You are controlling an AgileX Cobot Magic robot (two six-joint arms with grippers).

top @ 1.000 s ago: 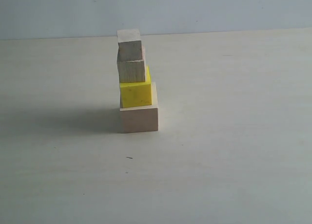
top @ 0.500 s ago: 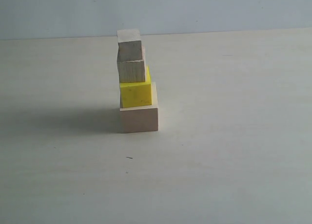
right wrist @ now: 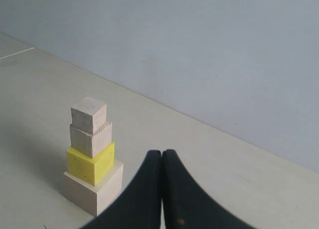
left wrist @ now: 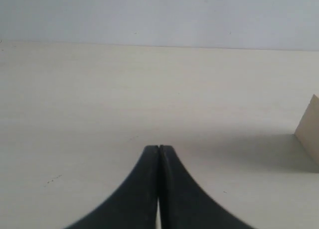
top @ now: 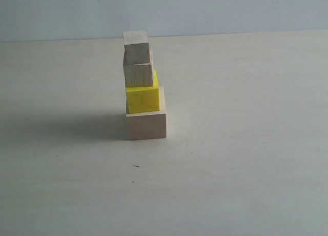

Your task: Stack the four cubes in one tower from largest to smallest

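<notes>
The four cubes stand as one tower (top: 143,87) left of centre on the table. The largest pale wood cube (top: 146,124) is at the bottom, the yellow cube (top: 142,98) on it, a smaller wood cube (top: 138,73) above, and the tiniest wood cube (top: 136,42) on top. The right wrist view shows the same tower (right wrist: 92,159) standing apart from my right gripper (right wrist: 162,152), which is shut and empty. My left gripper (left wrist: 158,147) is shut and empty too, with only a corner of the big wood cube (left wrist: 310,127) at that view's edge. Neither gripper shows in the exterior view.
The pale table (top: 241,143) runs back to a grey-blue wall (top: 230,10). The tower casts a shadow (top: 66,127) to its left.
</notes>
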